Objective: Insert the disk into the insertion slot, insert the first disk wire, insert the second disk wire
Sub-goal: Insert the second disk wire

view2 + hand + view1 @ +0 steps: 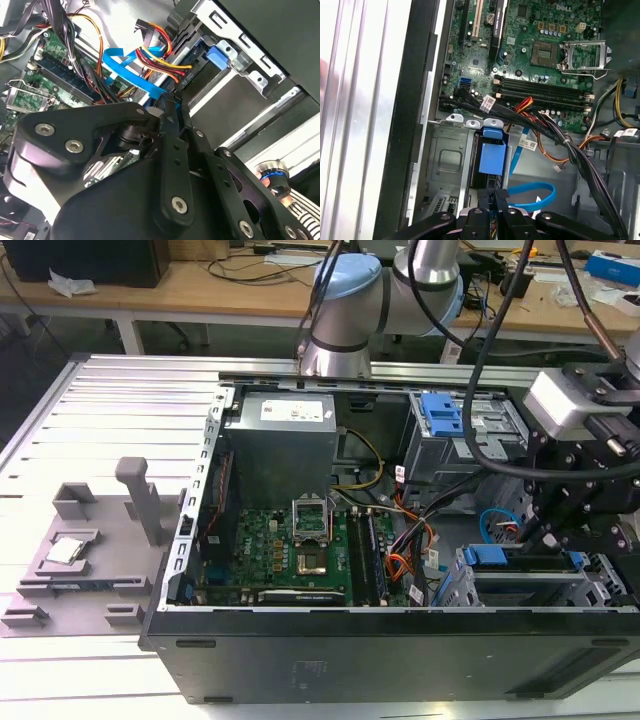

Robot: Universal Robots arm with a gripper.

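Now my end effector (493, 200), fingers pinched together, sits at the rear of the disk (492, 156) seated in the insertion slot (447, 160).

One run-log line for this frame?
disk: seated in insertion slot | gripper: shut, at the disk's cable end beside flat blue cable | motherboard: exposed

One disk (492, 156), perhaps two cages (465, 435).
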